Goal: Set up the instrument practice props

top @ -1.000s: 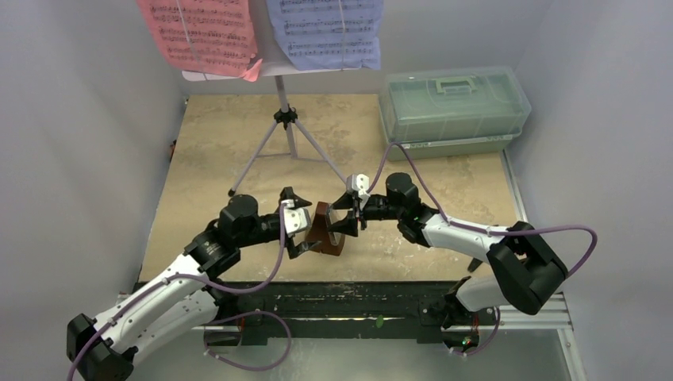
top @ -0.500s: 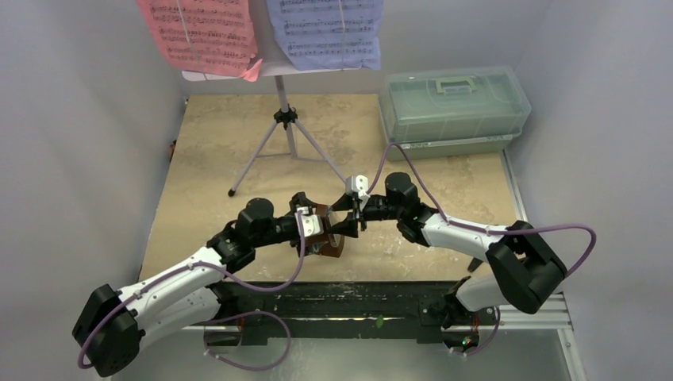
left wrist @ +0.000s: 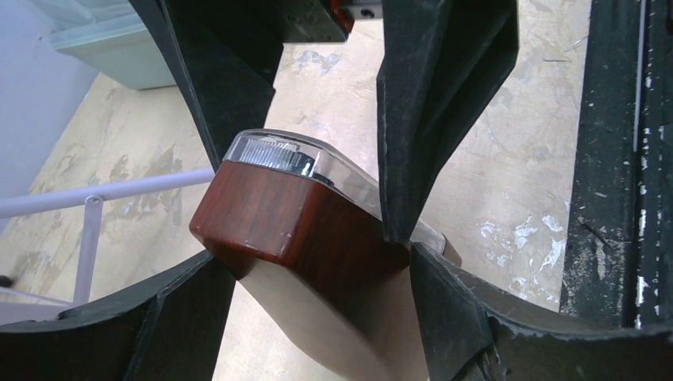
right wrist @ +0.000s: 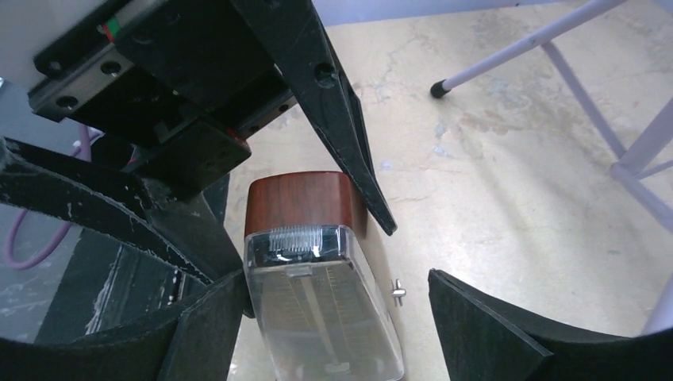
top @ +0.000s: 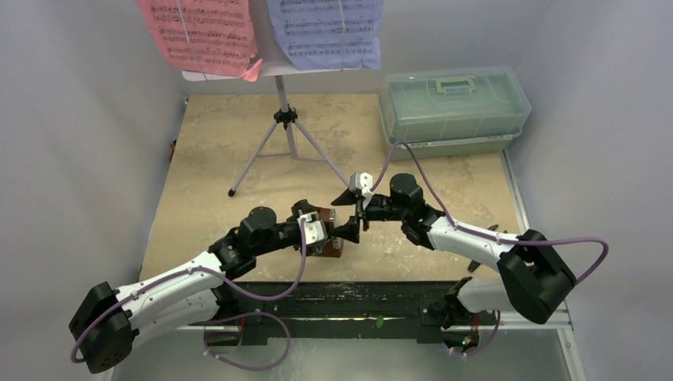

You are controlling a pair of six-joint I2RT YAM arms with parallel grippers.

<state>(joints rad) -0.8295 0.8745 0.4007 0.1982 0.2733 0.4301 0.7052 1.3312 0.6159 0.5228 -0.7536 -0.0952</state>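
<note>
The left fingers (left wrist: pixel 444 103) pinch the small brown wooden pyramid metronome (left wrist: pixel 301 230) over the beige tabletop (left wrist: pixel 528 175). The right fingers (right wrist: pixel 484 333) are spread either side of it.

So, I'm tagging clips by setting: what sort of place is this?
Probably a robot test booth, not a music room: plain white walls box in a small table, two arms are bolted at its near edge, and the stand and metronome look like props.

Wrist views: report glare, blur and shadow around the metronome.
Left wrist: metronome wood in sharp focus, a bright glint along its clear cover. Right wrist: white glare on the cover's ribbed top edge, pendulum inside hazy through reflections.
</note>
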